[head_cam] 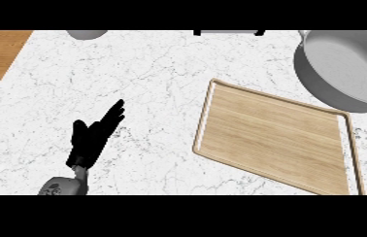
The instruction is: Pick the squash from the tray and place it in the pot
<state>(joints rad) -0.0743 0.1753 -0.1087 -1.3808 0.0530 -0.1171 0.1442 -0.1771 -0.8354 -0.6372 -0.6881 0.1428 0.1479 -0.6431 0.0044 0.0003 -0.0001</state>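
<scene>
The place reads as a kitchen. A white marble counter with grey veining fills nearly the whole view, and a strip of wood surface shows at its upper left corner. On the counter lie a wooden tray with a raised rim and, at the right edge, a grey metal pot.

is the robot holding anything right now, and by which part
Nothing is held. The left hand is open over the bare counter, fingers straight. The right hand is out of view, and no squash shows.
</scene>
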